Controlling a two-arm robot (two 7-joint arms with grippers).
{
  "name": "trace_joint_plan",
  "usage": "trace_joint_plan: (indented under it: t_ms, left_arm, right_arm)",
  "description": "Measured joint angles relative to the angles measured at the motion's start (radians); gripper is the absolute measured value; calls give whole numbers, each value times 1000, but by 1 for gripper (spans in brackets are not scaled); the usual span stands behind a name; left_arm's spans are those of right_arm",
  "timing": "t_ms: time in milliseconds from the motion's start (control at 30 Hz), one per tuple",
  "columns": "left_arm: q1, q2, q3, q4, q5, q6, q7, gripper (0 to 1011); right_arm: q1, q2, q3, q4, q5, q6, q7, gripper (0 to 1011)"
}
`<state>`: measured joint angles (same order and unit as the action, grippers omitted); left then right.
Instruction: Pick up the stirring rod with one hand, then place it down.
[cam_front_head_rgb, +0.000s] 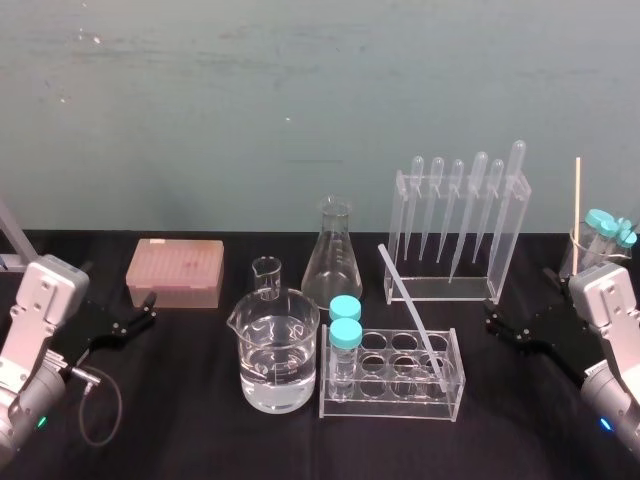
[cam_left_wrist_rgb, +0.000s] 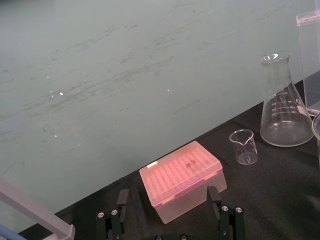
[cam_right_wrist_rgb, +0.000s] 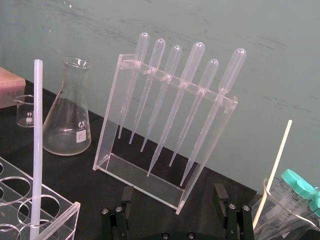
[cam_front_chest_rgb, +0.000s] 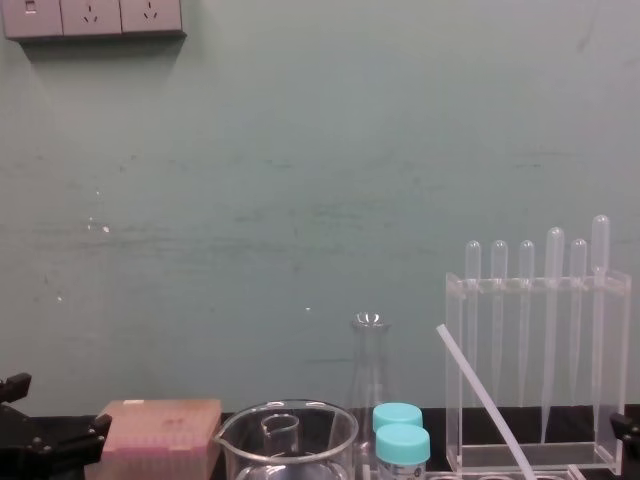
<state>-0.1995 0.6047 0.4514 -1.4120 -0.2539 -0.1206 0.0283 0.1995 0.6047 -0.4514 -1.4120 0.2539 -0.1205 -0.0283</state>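
We see the stirring rod (cam_front_head_rgb: 412, 315) standing tilted in a right-end hole of the tube rack (cam_front_head_rgb: 392, 408), its top leaning back and left over the rack. Our left gripper (cam_front_head_rgb: 147, 308) rests well left of the rack, fingers spread, empty. Our right gripper (cam_front_head_rgb: 495, 322) sits near the rack's right side, also spread and empty.

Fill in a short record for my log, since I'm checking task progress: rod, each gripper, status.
rod: leaning tilted in the rack, lower end in a hole at its right end, top slanting back-left
left gripper: open, empty, low at the left beside the pink box
right gripper: open, empty, right of the rack, apart from the rod
status: rod not yet picked up
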Motion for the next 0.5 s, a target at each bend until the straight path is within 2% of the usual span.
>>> trace_joint_plan:
  t_ms: [500]
  left_arm:
    - [0, 0, 0, 0, 0, 0, 0, 1000]
  right_arm:
    - [0, 0, 0, 0, 0, 0, 0, 1003]
